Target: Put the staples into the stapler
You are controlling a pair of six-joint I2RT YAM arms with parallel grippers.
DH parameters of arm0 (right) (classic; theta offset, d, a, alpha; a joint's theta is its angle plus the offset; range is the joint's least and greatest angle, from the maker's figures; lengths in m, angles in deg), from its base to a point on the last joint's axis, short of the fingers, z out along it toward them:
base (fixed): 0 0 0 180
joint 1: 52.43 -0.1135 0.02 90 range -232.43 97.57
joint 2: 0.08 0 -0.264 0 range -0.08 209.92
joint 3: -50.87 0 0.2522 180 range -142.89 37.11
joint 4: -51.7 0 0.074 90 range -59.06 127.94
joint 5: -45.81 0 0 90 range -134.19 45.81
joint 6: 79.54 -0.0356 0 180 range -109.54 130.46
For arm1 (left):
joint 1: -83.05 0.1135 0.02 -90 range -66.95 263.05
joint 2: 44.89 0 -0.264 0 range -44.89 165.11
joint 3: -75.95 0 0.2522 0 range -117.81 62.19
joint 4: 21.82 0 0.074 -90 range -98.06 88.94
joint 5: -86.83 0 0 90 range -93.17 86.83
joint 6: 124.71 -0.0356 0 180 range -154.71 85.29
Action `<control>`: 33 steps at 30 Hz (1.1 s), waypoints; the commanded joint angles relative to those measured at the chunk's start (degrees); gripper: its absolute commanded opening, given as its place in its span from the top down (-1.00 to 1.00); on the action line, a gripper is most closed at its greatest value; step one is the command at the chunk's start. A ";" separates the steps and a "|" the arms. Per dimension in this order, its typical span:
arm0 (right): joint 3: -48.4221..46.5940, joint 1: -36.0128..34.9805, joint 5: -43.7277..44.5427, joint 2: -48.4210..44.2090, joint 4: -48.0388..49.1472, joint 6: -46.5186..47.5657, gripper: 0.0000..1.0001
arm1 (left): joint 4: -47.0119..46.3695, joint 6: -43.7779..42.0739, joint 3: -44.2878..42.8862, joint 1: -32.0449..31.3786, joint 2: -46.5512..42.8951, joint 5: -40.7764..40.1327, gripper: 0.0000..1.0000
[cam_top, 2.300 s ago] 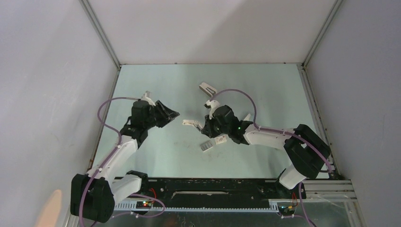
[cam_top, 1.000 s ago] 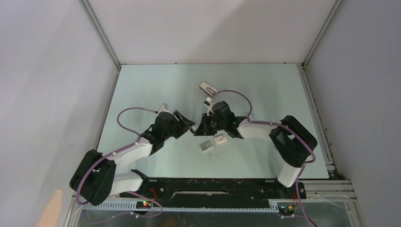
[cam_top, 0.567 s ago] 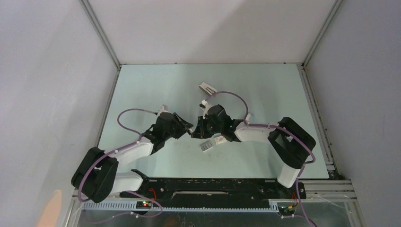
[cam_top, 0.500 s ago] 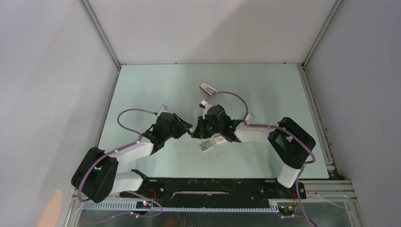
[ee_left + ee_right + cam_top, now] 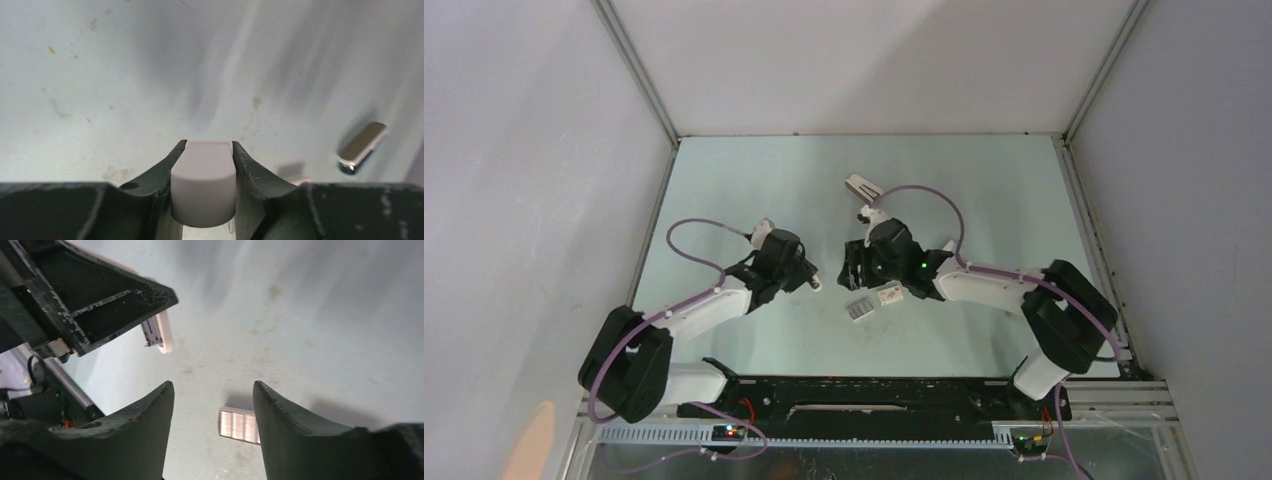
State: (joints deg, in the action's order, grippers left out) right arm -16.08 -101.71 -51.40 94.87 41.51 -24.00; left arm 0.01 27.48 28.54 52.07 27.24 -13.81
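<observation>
A robotics lab test cell; plain white panel walls (image 5: 874,60) on aluminium framing (image 5: 637,75) enclose a pale green table (image 5: 984,190); slotted cable ducting (image 5: 864,436) runs along its near edge.

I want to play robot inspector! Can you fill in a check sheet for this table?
Surface: pale green table, faint stains.
Job's things: stapler in left gripper; staples flat on table.
Clutter: small white box beside staples; another stapler farther back.
Grippers: left gripper shut on stapler; right gripper open, empty, near staples.
Cables: purple cable looped over each arm.
Surroundings: plain grey walls.
</observation>
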 commanded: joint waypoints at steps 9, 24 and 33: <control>4.85 8.96 23.66 -15.65 -12.93 5.95 -0.50 | 12.43 -6.45 -15.55 0.11 18.71 -6.04 0.57; 6.52 13.76 23.87 -16.40 -13.72 5.54 -0.53 | 10.86 -6.27 -14.30 0.12 20.55 -2.56 -0.21; 6.52 18.75 22.83 -16.41 -18.34 3.59 -0.51 | 9.13 -7.29 -9.42 0.11 12.06 -1.12 -0.47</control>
State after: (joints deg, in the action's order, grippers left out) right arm -9.43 -85.55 -29.17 79.40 25.44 -18.95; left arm 7.60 21.71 16.69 52.09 43.77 -15.64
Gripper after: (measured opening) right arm 0.763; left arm 0.723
